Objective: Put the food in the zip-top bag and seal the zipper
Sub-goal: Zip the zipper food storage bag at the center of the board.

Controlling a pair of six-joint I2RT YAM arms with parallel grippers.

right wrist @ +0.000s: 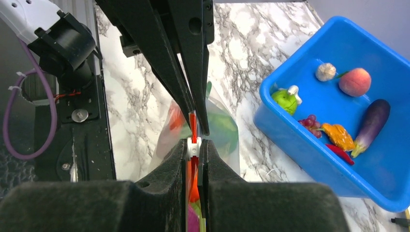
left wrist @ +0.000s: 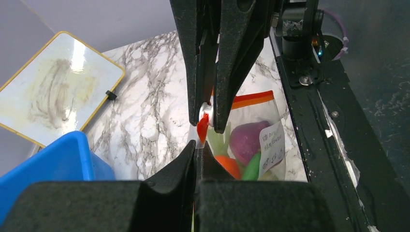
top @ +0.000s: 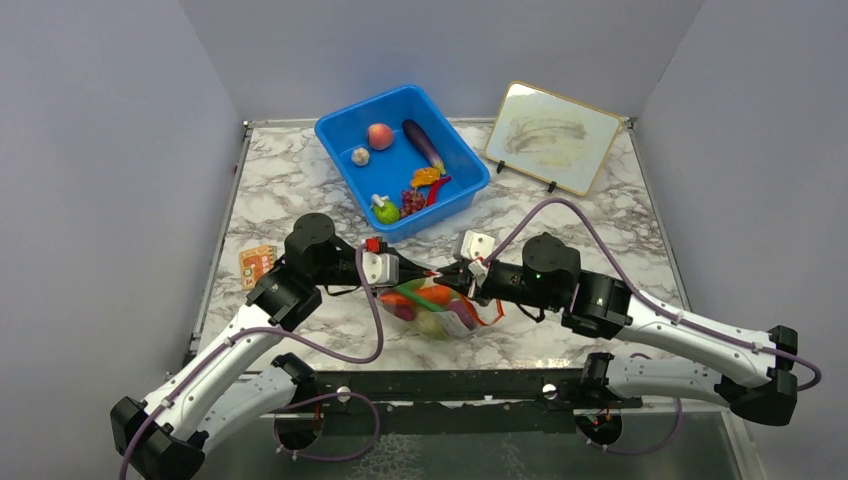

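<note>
The clear zip-top bag (top: 440, 308) hangs from my two grippers above the marble, holding food: a purple piece (left wrist: 246, 137), an orange carrot (left wrist: 229, 165) and a green piece (left wrist: 252, 166). Its red-orange zipper (left wrist: 251, 99) runs along the mouth. My left gripper (left wrist: 198, 145) is shut on the bag's corner at the end of the strip. Facing it tip to tip, my right gripper (right wrist: 193, 145) is shut on the white slider (right wrist: 193, 146) riding the zipper. In the top view the left gripper (top: 428, 276) and right gripper (top: 453, 276) meet above the bag.
A blue bin (top: 345, 150) at the back holds a peach (top: 379, 135), an eggplant (top: 423, 143), garlic (top: 360, 156) and other toy food. A whiteboard (top: 550, 135) leans at the back right. A small orange card (top: 257, 263) lies at the left. A black rail (top: 450, 385) edges the table's front.
</note>
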